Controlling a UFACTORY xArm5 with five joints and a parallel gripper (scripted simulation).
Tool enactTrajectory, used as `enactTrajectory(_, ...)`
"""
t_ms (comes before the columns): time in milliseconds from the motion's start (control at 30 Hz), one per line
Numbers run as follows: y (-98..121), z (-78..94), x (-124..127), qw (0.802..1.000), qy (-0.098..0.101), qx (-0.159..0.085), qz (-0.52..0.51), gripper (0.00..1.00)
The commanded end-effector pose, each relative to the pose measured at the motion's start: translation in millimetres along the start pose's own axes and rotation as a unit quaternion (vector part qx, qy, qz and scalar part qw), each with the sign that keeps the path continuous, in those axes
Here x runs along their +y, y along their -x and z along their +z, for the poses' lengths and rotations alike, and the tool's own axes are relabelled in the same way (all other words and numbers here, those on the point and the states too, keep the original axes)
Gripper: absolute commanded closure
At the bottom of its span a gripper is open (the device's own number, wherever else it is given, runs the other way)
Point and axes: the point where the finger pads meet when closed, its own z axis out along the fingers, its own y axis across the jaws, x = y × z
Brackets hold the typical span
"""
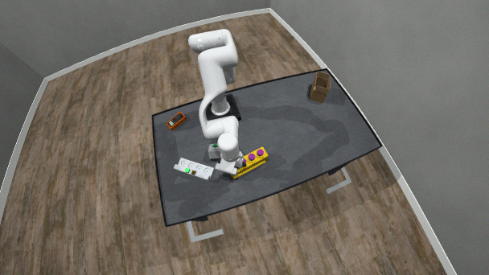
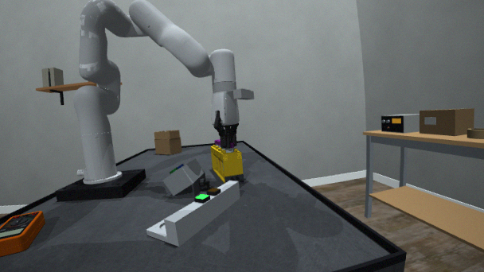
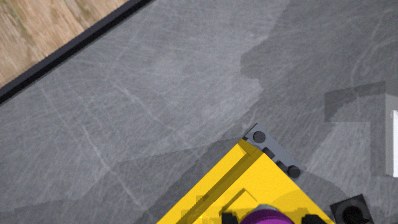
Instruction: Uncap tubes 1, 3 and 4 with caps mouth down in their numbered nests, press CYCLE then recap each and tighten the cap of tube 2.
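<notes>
The yellow decapping station (image 1: 251,162) stands on the dark table, also in the exterior view (image 2: 227,161) and the wrist view (image 3: 245,200). My gripper (image 2: 227,148) stands upright over the station's end nearest the cap tray and is shut on the purple cap (image 3: 264,217) of the end tube there. Three more purple caps (image 1: 256,154) sit on tubes further along. The white cap tray (image 1: 194,167) lies beside the station; its nests look empty. Its green lamp (image 2: 201,197) is lit, and the lamp next to it (image 2: 213,191) is dark. The grey key housing (image 2: 184,177) sits behind the tray.
An orange multimeter (image 1: 175,121) lies at the table's near-base corner. A cardboard box (image 1: 320,87) stands at the far corner. The arm's black base plate (image 2: 99,184) is on the table. A side table (image 2: 430,139) with boxes stands off to the right.
</notes>
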Motion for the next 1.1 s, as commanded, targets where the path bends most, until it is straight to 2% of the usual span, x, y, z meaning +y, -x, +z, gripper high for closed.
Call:
enactTrajectory(0, -1.0, -1.2, -0.6, 1.000, -0.002, 0.001, -0.001, 1.00)
enactTrajectory(333, -1.0, -1.2, -0.6, 1.000, -0.002, 0.001, -0.001, 1.00)
enactTrajectory(533, -1.0, -0.9, -0.6, 0.989, -0.002, 0.000, 0.148, 1.00)
enactTrajectory(667, -1.0, -0.8, -0.6, 0.969, -0.002, 0.000, 0.246, 1.00)
enactTrajectory(800, -1.0, -0.6, -0.6, 0.940, -0.002, 0.000, 0.342, 1.00)
enactTrajectory(867, -1.0, -0.6, -0.6, 0.940, -0.002, 0.000, 0.342, 1.00)
enactTrajectory(1067, -1.0, -0.3, -0.6, 0.878, -0.002, -0.001, 0.478, 1.00)
